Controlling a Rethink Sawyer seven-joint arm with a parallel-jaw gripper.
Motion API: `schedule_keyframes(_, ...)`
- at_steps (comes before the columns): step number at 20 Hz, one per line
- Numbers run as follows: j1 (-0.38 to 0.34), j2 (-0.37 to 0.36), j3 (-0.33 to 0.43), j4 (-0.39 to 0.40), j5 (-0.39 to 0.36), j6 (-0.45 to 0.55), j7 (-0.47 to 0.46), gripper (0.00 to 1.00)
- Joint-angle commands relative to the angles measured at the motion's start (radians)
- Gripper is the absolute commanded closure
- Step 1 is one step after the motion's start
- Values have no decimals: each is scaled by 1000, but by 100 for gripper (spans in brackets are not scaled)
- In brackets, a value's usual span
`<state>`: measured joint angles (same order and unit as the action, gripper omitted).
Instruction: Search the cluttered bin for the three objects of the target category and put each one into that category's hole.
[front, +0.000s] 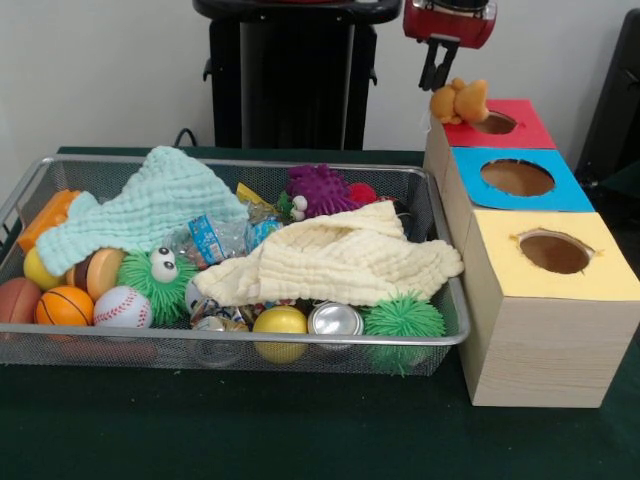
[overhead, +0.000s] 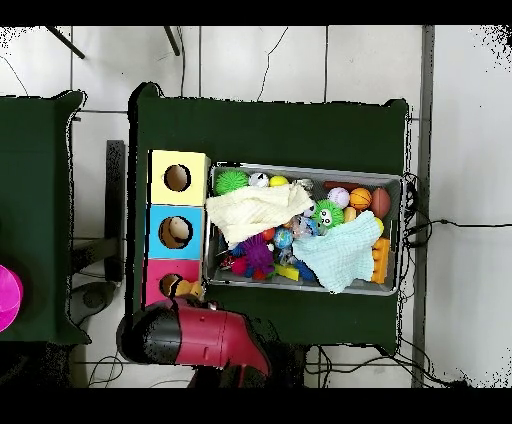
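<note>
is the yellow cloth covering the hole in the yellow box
No, the yellow cloth lies inside the wire bin, and the round hole in the yellow box is open and uncovered.

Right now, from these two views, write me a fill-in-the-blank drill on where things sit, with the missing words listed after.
1. An orange plush toy sits beside the ____ hole.
2. The middle box top is ____.
3. The yellow cloth lies inside the wire ____.
4. The baseball sits beside the small ____.

Missing words: red; blue; bin; basketball
</note>
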<state>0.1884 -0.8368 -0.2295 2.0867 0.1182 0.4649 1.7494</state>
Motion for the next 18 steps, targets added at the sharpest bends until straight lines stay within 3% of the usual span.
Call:
schedule_keyframes(1,6,31,1,-91,36,-40,237,100)
schedule_keyframes(11,31,25,-2,-110,62,-8,251,100)
schedule_keyframes(18,95,77,-23,-153,97,-13,306,100)
